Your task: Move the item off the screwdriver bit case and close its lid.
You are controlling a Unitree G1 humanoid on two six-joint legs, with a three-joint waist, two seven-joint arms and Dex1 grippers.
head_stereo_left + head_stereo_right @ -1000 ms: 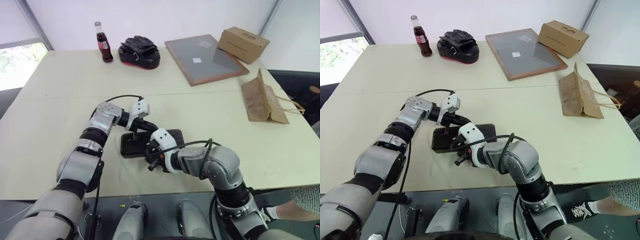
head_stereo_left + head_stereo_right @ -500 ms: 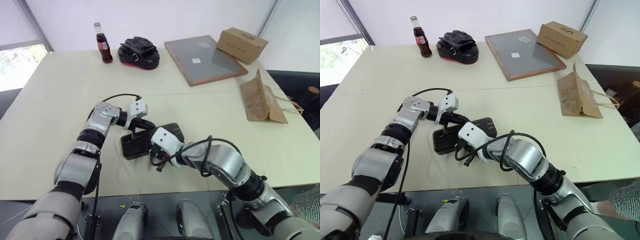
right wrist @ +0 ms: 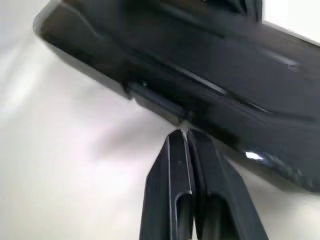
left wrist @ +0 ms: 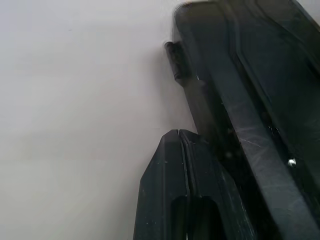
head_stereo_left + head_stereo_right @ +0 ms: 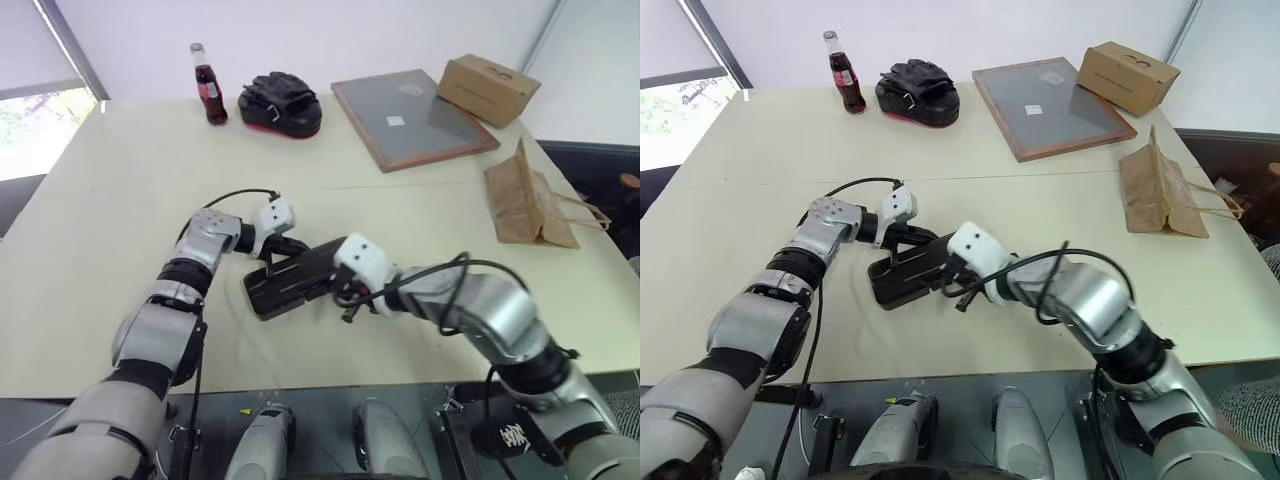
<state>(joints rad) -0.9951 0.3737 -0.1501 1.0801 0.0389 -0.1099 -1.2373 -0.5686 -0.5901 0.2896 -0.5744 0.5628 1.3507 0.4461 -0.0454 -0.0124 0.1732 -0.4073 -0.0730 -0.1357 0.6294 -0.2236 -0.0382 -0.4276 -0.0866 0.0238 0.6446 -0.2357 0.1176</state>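
The screwdriver bit case (image 5: 292,279) lies slanted on the table near its front middle. Its dark lid (image 5: 918,262) is down over the base, and a small latch (image 3: 154,103) shows on the front edge; whether it is clicked in I cannot tell. My left gripper (image 5: 272,262) is shut, its tips (image 4: 178,133) against the case's hinged side. My right gripper (image 5: 345,296) is shut too, with its tips (image 3: 182,132) at the front edge beside the latch. The item, a brown paper bag (image 5: 525,200), lies far off at the table's right side.
Along the far edge stand a cola bottle (image 5: 208,90), a black-and-red bundle (image 5: 282,103), a framed grey board (image 5: 412,115) and a cardboard box (image 5: 487,88). The table's front edge runs beneath my arms.
My right arm has swung out to the right and risen, its gripper now at the case's front edge. The case has turned to lie slanted. The left gripper stays on the case's hinged side.
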